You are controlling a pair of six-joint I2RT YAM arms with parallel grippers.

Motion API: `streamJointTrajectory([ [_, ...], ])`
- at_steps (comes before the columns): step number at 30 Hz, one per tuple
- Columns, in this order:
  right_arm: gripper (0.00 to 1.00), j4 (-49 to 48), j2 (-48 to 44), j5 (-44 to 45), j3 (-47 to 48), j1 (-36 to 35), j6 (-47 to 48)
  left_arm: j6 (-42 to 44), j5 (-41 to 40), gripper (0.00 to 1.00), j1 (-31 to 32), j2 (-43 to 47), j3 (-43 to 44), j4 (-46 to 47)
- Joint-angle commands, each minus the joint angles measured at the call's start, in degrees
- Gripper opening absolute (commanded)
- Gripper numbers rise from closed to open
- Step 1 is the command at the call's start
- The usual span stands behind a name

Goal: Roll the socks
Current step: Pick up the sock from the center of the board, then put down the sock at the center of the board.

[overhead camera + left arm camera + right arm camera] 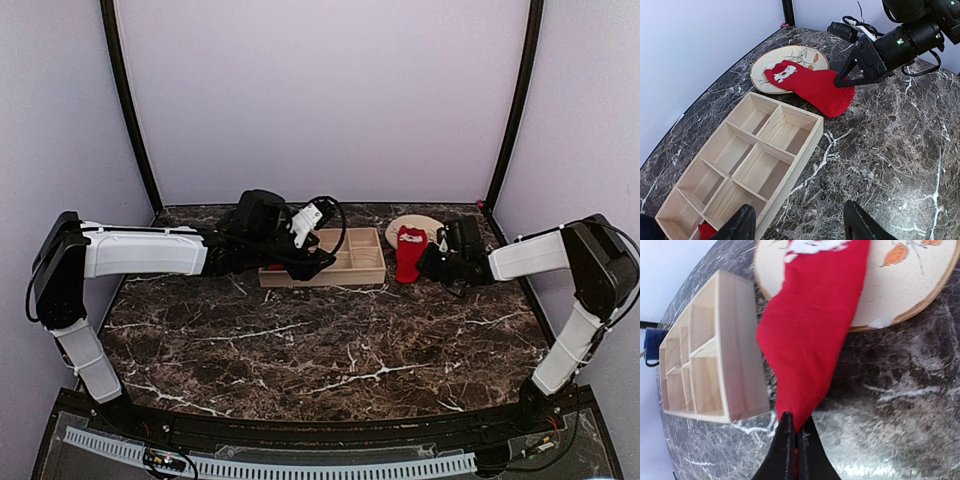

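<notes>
One red sock (409, 255) with a white print has its printed end over the round plate and its plain end held up off the marble. My right gripper (796, 427) is shut on the tip of that plain end, low over the table (840, 82). The sock (815, 330) stretches from the jaws out over the plate. A second bit of red fabric (705, 231) shows in a corner compartment of the wooden tray. My left gripper (799, 212) hangs open over the tray's near edge, nothing between its fingers.
The wooden divided tray (790, 165) stands mid-table, just left of the sock (812, 87). The tan plate (415, 222) with a leaf pattern sits at the back right. A dark blue object (654, 345) shows beyond the tray's far end. Dark marble spreads in front.
</notes>
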State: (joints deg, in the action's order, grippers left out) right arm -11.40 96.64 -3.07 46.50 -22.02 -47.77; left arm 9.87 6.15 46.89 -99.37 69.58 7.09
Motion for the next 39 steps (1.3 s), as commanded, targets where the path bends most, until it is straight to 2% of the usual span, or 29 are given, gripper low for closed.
streamJointTrajectory([
  [1,0.0,6.9,-4.8,-2.3,1.9,-4.3,6.4,0.1,-0.9,0.62,0.5,1.8,-0.6,-0.1],
  [9,0.0,20.2,-16.2,-8.2,3.7,-15.4,18.1,-1.5,-4.4,0.62,0.6,6.0,-2.3,0.7],
  [13,0.0,23.3,-19.4,-14.0,7.1,-20.7,20.0,-4.1,-10.7,0.62,0.6,10.2,-5.2,2.4],
  [16,0.0,26.0,-17.1,-20.2,12.8,-24.5,22.4,-7.3,-16.6,0.62,0.6,14.6,-8.8,4.1],
  [21,0.0,30.2,-7.2,-28.9,27.0,-32.3,27.5,-13.3,-25.2,0.62,0.6,23.5,-15.5,5.0],
  [24,0.0,32.7,-3.1,-33.6,30.5,-35.8,31.3,-15.8,-29.7,0.62,0.6,28.0,-19.4,5.1],
  [28,0.0,32.0,-4.5,-37.5,24.9,-36.5,36.4,-17.5,-33.7,0.62,0.6,32.7,-24.2,6.9],
  [31,0.0,35.9,-3.0,-38.0,21.4,-34.9,42.0,-17.5,-34.3,0.62,0.6,33.7,-26.3,8.1],
  [34,0.03,39.2,-0.1,-37.0,17.5,-33.2,44.6,-17.7,-32.3,0.62,0.6,32.4,-26.2,7.9],
  [39,0.06,38.6,0.6,-34.6,10.9,-31.7,44.6,-17.2,-27.0,0.62,1.8,29.9,-26.9,9.1],
])
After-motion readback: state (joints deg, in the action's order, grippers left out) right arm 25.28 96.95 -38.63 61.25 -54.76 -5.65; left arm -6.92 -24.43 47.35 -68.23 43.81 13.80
